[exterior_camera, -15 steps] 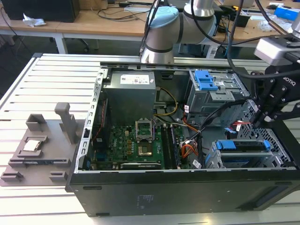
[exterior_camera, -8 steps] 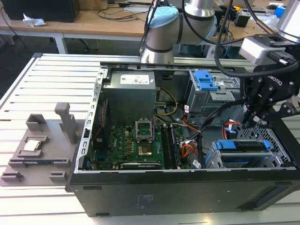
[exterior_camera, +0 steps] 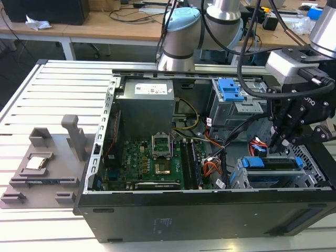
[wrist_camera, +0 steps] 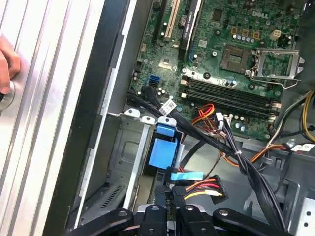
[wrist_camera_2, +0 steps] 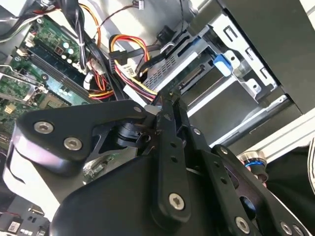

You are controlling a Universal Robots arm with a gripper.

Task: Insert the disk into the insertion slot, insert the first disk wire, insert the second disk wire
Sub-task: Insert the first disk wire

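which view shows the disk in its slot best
The exterior view: the disk sits in the insertion slot, blue carrier at both ends. The second wrist view shows its connector edge; the first wrist view shows one blue carrier end.

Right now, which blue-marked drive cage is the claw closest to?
The low cage holding the blue-framed disk, at the exterior view's lower right; the claw hangs just above it. The taller latch cage sits farther back.

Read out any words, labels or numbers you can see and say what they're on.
Nothing reads clearly.
White label on the power supply: too small.
White tag on the black cables: blurred.
Printing on the motherboard: too small.
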